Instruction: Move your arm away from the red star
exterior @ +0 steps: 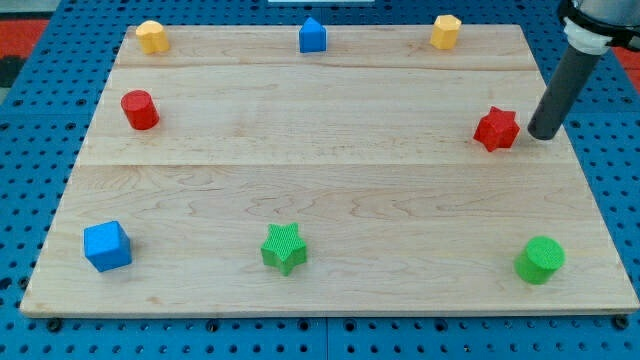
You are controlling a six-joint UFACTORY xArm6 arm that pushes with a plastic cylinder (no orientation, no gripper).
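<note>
Camera view | my tip [541,135] just right of red star [496,129] | near board's [330,190] right edge | pincer unseen

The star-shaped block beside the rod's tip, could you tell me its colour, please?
Red star, just left of my tip, clear in the camera view.

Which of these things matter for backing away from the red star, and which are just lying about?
Part of the job:
- red star
- my tip, just to the star's right in the view

Just lying about:
- red cylinder
- blue cube
- green star
- green cylinder
- blue block
- two yellow blocks
</note>
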